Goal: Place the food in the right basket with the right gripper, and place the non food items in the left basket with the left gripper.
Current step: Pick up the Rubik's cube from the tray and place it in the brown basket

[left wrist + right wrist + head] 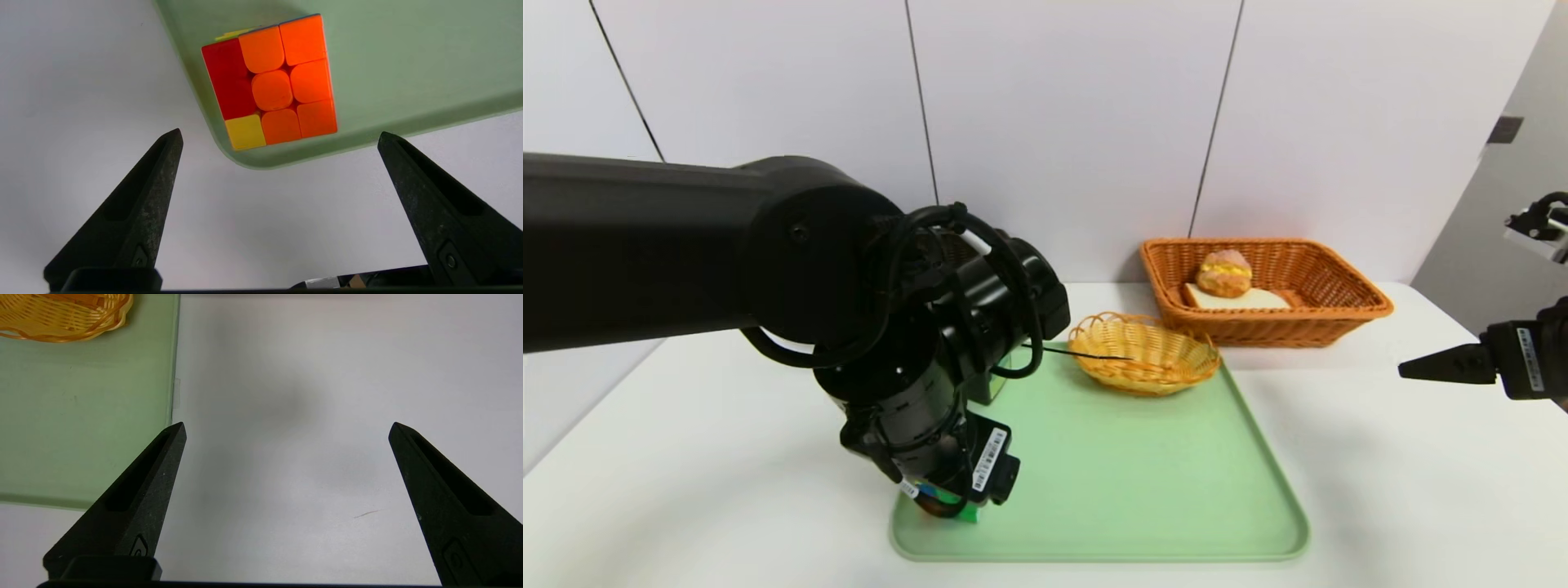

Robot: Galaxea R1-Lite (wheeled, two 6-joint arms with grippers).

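Two food items, the bread slice (1240, 299) and the filled bun (1224, 273), lie inside the orange-tan right basket (1339, 314), so the outstanding work appears to be non-food. One such item is in plain sight: the puzzle cube (271, 83), resting on the green tray (408, 61) at its rounded near-left corner, close to the rim.

Left gripper (280, 136): jaws spread wide, nothing between them, pointed steeply down over the white table (81, 81) just off that corner. In the left wrist view the cube lies at roughly twelve o'clock from the fingertips, beyond them and centred between the two tips. It has no long axis; its faces sit slightly skewed to the line joining the jaws. Judgement: the coming move turns on carrying the jaws forward and down to straddle the cube.

Right gripper (1413, 368): likewise spread and empty, held at three o'clock in the head view, well apart from the tray. The left arm is plainly nearer.

Small yellow basket (1145, 354) stands on the tray's far edge. Dark left basket not identifiable.
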